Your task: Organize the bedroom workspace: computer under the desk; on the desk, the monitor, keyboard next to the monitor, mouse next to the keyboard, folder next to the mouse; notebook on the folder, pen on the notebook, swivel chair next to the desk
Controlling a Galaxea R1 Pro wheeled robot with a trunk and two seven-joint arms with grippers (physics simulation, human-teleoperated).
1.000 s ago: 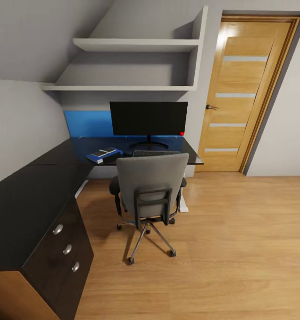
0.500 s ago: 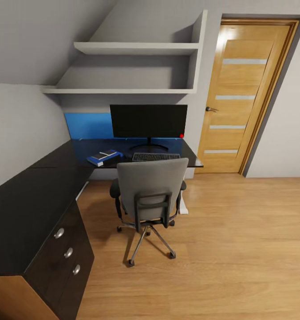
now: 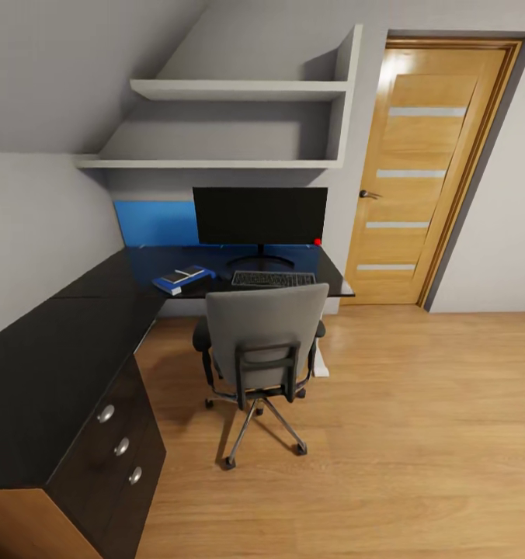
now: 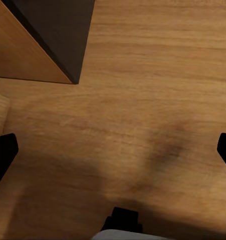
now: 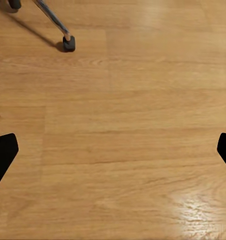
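Head view tells me most of the job looks done: monitor (image 3: 260, 215) and keyboard (image 3: 272, 279) sit on the black surface (image 3: 53, 349), the blue folder (image 3: 182, 280) lies left of the keyboard with the notebook (image 3: 179, 276) and what seems the pen on it. I can't make out mouse or computer. The swivel chair (image 3: 264, 341) stands tucked in. My left hand (image 4: 113, 150) and right hand (image 5: 113, 150) hang spread wide over the floor (image 3: 418, 435), holding nothing.

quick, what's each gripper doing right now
Left gripper: open, jaws spread wide over the wooden floor, holding nothing.
Right gripper: open, jaws spread wide over the floor, holding nothing.
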